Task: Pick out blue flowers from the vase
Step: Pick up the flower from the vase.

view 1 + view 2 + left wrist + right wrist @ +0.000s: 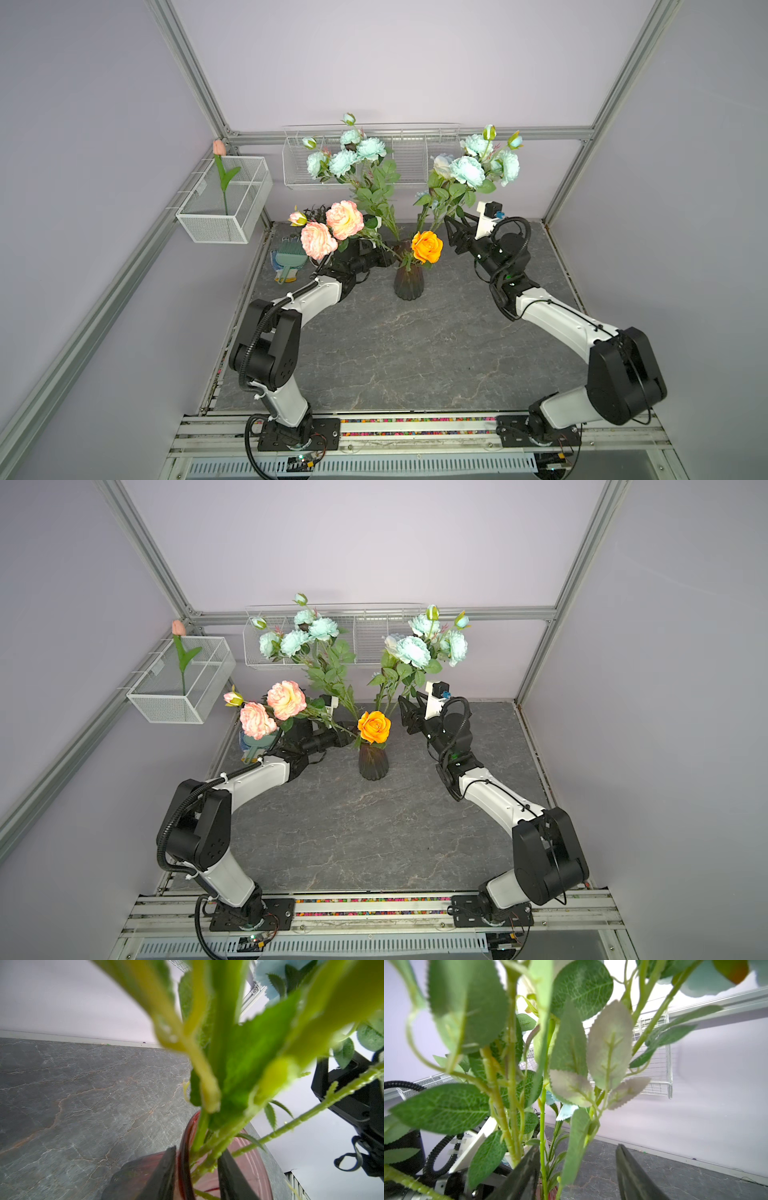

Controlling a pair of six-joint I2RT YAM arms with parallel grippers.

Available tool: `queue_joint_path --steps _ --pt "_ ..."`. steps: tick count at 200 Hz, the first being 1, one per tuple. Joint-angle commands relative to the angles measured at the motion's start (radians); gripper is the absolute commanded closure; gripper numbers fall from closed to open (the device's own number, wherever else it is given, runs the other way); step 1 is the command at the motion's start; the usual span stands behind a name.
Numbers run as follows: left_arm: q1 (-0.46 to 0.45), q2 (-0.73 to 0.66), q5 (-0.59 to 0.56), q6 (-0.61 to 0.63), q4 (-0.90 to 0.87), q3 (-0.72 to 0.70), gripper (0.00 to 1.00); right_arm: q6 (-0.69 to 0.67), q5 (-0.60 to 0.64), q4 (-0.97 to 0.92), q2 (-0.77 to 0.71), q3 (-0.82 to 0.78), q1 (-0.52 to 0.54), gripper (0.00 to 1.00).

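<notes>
The dark ribbed vase (409, 284) stands mid-table and holds two stems of blue flowers, one bunch (347, 156) leaning back left and one (473, 166) back right. It also holds an orange rose (427, 246) and pink peonies (332, 228). My left gripper (386, 259) reaches in from the left under the peonies. In the left wrist view it (199, 1149) is shut on the vase (185, 1147) at its neck, with green stems rising between its fingers. My right gripper (456, 217) is open beside the right bunch's stems. A thin stem (542, 1126) and leaves lie between its jaws (578, 1146).
A white mesh basket (224, 199) with a pink tulip hangs on the left wall. A wire basket (411, 158) hangs on the back wall behind the blooms. Gloves and a green brush (286, 259) lie at the table's left edge. The grey stone tabletop (395, 353) stretches in front of the vase.
</notes>
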Motion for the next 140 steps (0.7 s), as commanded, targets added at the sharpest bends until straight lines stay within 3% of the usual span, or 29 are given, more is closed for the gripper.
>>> queue_joint_path --steps 1,93,140 --pt "-0.006 0.019 -0.002 0.001 -0.01 0.018 0.64 0.032 0.008 0.039 -0.015 -0.055 0.007 0.38" --pt "-0.007 0.028 0.004 0.005 -0.03 0.037 0.64 0.063 0.031 0.117 0.154 0.04 0.025 0.37" --pt "-0.007 0.023 0.007 0.017 -0.054 0.046 0.64 0.087 0.041 0.157 0.235 0.099 0.03 0.43"
